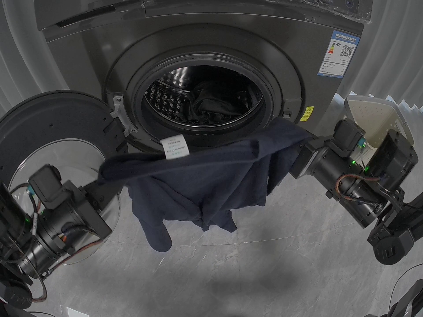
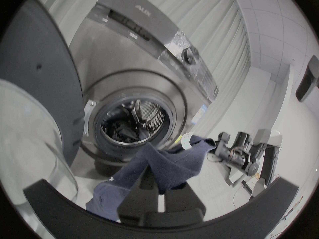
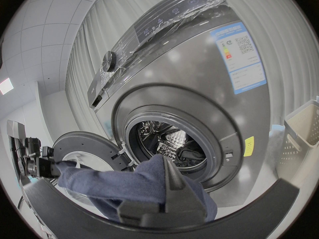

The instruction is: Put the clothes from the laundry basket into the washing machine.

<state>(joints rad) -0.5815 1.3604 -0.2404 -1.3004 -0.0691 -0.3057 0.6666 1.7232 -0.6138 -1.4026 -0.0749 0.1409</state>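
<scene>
A dark navy garment with a white label hangs stretched between both grippers in front of the open drum of the washing machine. My left gripper is shut on its left end, my right gripper shut on its right end, just below the drum's rim. The garment's lower part droops toward the floor. Dark clothes lie inside the drum. In the left wrist view the garment bunches over the fingers; in the right wrist view the garment covers one finger.
The round machine door stands swung open at the left, close behind my left arm. A white laundry basket stands at the right beside the machine, behind my right arm. Grey floor lies open below the garment.
</scene>
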